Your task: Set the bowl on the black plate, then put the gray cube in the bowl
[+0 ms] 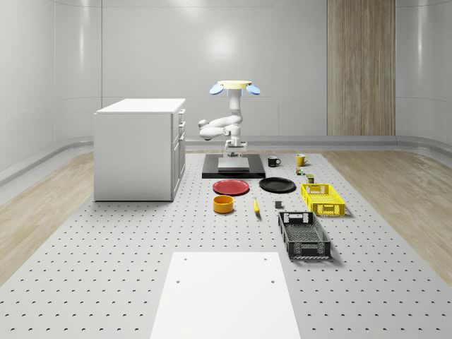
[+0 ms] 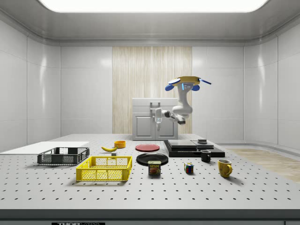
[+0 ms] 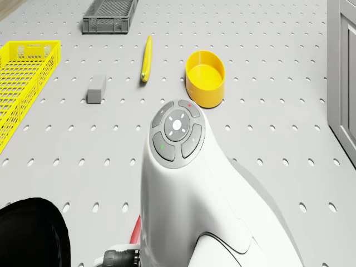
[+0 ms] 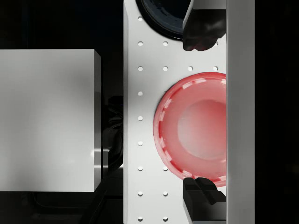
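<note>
Well apart from the end effector (image 2: 159, 125), yellow bowl (image 1: 223, 204), table

bowl (image 1: 223, 204): yellow. plates: black (image 1: 277, 185), red (image 1: 231, 187). cube (image 3: 96, 89): gray. crates: yellow (image 1: 323, 198), dark gray (image 1: 304, 235). table (image 1: 106, 247): gray, dotted holes.

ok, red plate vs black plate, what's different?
Colour: the red plate is bright red, the black plate glossy black. Position: in the whole-scene view the red plate lies on the left, nearer the white cabinet and the yellow bowl; the black plate lies to its right, nearer the yellow crate. The wrist view looks down on the red plate. Shared: both are round, flat on the table, empty, and similar in size.
</note>
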